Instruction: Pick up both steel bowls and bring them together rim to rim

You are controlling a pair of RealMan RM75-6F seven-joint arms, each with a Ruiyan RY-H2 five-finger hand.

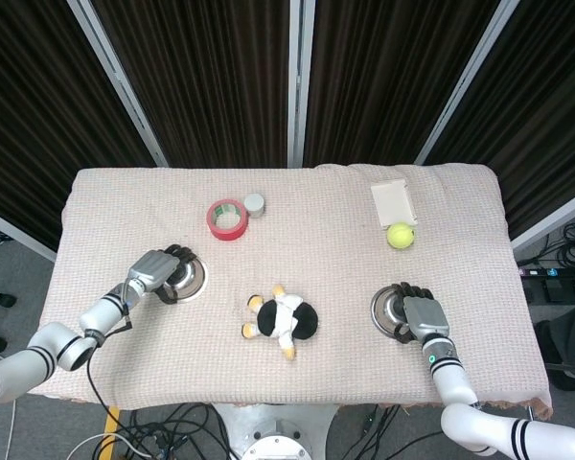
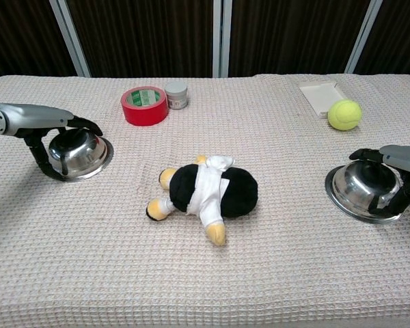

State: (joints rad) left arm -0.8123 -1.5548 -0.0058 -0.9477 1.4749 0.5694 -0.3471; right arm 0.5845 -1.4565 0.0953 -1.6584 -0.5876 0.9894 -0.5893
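Observation:
Two steel bowls lie upside down on the cloth. In the head view, the left bowl (image 1: 186, 278) sits left of centre and my left hand (image 1: 154, 270) lies over it. In the chest view, the left hand (image 2: 46, 117) has its fingers (image 2: 89, 126) curled over the left bowl's (image 2: 80, 153) dome and its thumb at the rim. My right hand (image 1: 422, 315) covers the right bowl (image 1: 391, 310). The chest view shows the right hand (image 2: 398, 156) clasping that bowl (image 2: 359, 188), fingers over the top, thumb at the near rim. Both bowls rest on the table.
A black-and-white plush toy (image 1: 284, 321) lies between the bowls. A red tape roll (image 1: 226, 219) and a small grey jar (image 1: 255, 204) sit at the back left. A tennis ball (image 1: 400, 235) and a white tray (image 1: 393, 202) are at the back right.

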